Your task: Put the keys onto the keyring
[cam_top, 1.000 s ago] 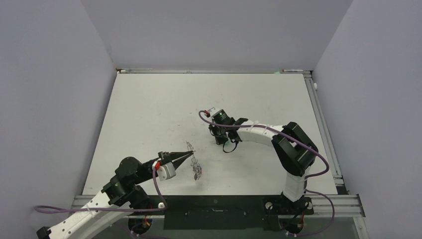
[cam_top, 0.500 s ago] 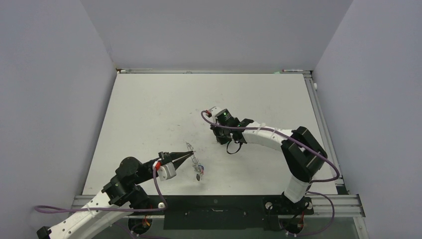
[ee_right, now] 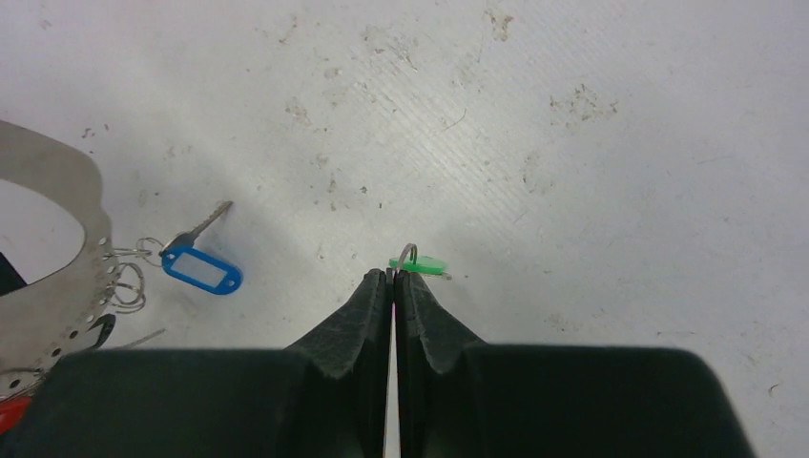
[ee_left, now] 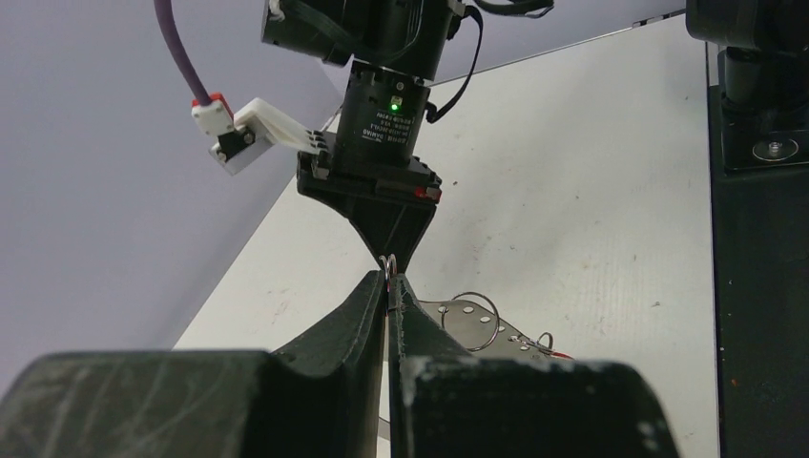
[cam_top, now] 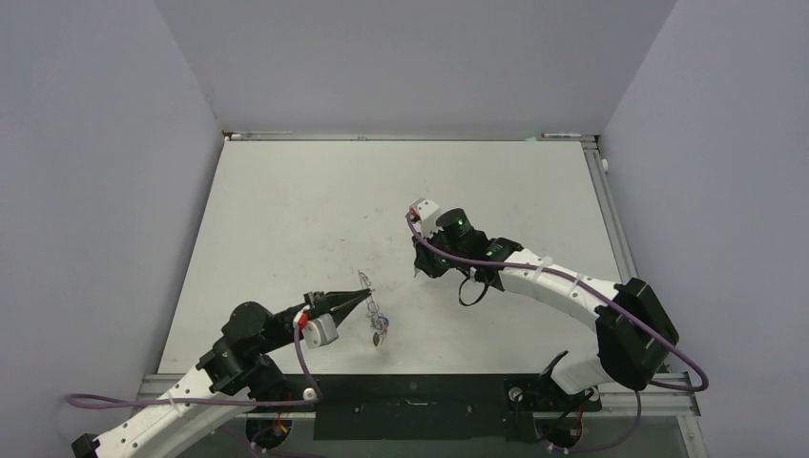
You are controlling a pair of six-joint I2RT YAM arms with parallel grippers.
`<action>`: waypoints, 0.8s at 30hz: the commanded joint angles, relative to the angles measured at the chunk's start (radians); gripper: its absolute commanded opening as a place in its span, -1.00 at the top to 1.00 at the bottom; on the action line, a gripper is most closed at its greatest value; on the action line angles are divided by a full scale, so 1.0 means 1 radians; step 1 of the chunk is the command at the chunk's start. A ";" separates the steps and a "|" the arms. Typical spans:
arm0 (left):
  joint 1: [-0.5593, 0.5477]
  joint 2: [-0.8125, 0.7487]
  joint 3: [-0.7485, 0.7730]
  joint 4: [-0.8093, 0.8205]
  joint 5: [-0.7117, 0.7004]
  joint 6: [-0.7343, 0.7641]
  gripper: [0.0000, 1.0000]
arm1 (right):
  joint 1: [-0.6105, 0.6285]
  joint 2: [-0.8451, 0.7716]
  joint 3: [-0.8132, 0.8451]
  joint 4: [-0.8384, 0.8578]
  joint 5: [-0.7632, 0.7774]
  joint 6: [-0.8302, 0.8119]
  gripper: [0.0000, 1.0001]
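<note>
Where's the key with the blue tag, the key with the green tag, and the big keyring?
blue-tagged key (ee_right: 200, 272): right wrist view, on its blue tag.
green-tagged key (ee_right: 420, 264): right wrist view, on the green tag's visible edge.
keyring (ee_right: 93, 262): right wrist view, on its holed metal band, left side.

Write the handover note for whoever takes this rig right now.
Left gripper: shut, apparently pinching the perforated silver metal keyring by a small wire ring.
Right gripper: shut, seemingly pinching the green-tagged silver key at its tips.
Blue-tagged silver key: seems to hang from a split ring on the keyring.
Red tag: beside the keyring, attachment unclear.
Left to do: carry the green-tagged key to the keyring, thread it on, check the red one.
</note>
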 commanded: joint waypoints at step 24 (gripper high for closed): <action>0.004 -0.004 0.012 0.067 0.137 0.011 1.00 | -0.021 -0.475 -0.277 0.303 -0.390 0.044 0.90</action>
